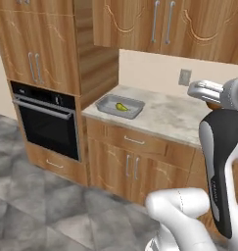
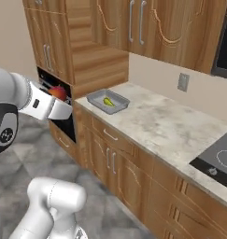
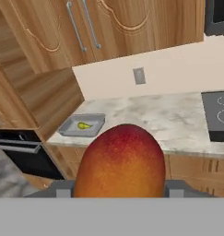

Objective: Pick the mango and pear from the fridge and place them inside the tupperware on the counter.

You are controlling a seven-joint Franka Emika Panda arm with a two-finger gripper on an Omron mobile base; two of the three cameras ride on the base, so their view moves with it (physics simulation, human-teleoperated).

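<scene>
Gripper [image 3: 119, 193] pinching our mango [image 3: 120, 161], we carry it high toward the tupperware [image 3: 67, 130], pear [image 3: 84, 125] already inside.

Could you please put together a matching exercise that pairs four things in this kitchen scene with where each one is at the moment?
Things:
1. Smooth orange-red oval mango
2. Small yellow-green pear
3. Shallow grey rectangular tupperware
4. Black built-in oven with a glass door

Places:
A. On the marbled beige-grey stone counter, at its end beside the tall cabinet
B. Set into the tall wooden cabinet
C. Between the fingers of the robot's gripper
D. Lying inside the container

Pairs: 1-C, 2-D, 3-A, 4-B
</scene>
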